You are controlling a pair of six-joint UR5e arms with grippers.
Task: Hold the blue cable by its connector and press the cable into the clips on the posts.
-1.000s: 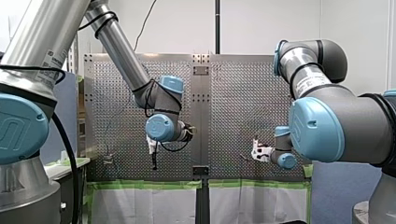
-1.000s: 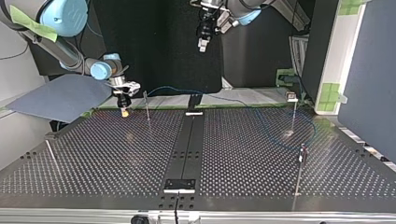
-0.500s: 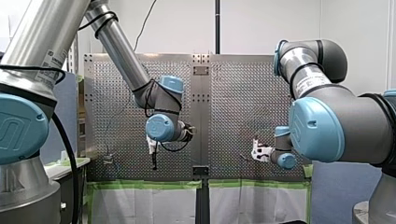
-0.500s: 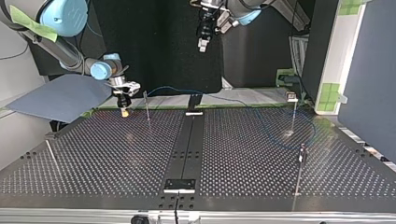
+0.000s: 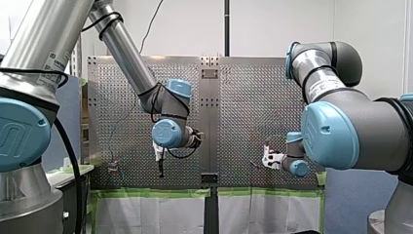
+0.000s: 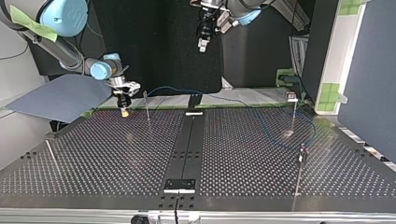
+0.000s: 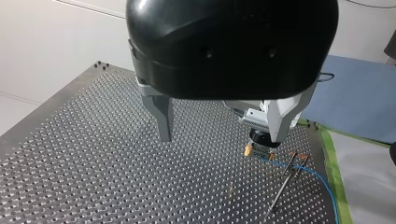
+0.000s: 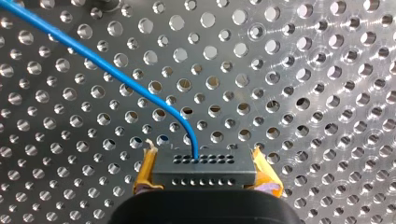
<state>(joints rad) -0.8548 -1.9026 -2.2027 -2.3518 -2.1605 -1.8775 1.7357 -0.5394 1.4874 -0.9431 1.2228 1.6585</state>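
Above the table [image 8: 303,70], right jaws clamp the blue cable [image 8: 121,76] by its connector [image 8: 203,170]; left jaws gape wide.

A robotics lab: perforated metal table [image 6: 93,154] edged with green tape [image 5: 146,193].

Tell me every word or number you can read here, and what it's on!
No text can be read in any view.
Left arm's white label: print too small and blurred.
Right arm's white label: also too blurred.
Blue joint cap: a moulded mark, not legible.
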